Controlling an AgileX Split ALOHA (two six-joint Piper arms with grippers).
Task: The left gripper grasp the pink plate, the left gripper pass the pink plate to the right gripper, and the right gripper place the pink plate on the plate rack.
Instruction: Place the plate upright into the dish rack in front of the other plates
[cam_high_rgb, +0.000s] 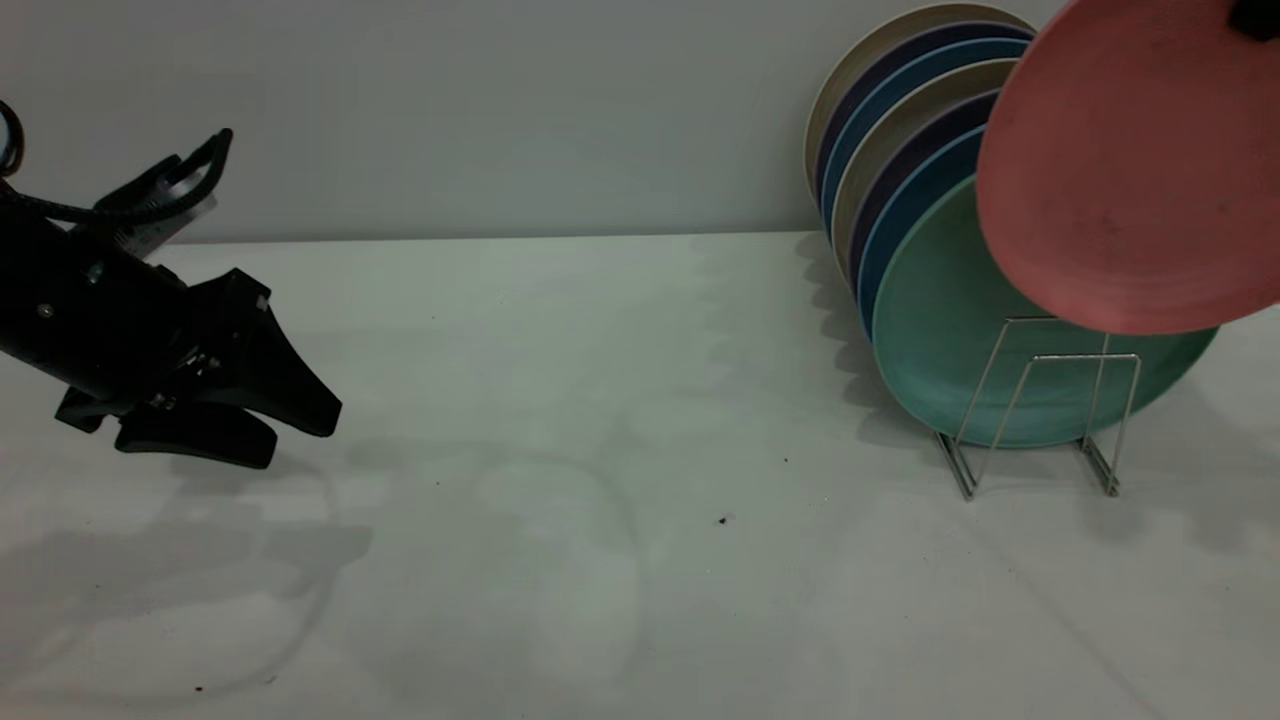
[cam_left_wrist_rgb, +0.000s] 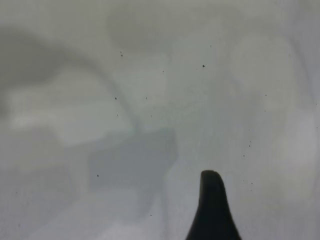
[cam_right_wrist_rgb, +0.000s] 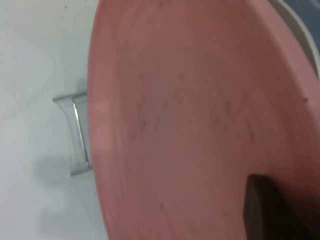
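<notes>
- Nearest the camera, the left gripper (cam_high_rgb: 285, 425) is seen hovering empty, jaws parted, over the table's (cam_high_rgb: 560, 400) left edge.
- The pink plate (cam_high_rgb: 1130, 170) is held clamped by the right gripper (cam_high_rgb: 1255, 15) above the plate rack (cam_high_rgb: 1040, 410), in front of the green plate (cam_high_rgb: 940, 330).

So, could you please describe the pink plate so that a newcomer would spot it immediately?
Find the wire plate rack at the table's right side, filled with upright plates. The pink plate hangs tilted in the air above and in front of the rack's front green plate, held at its upper edge by the right gripper. It is the only salmon-pink plate and the only one not in the rack.
</notes>
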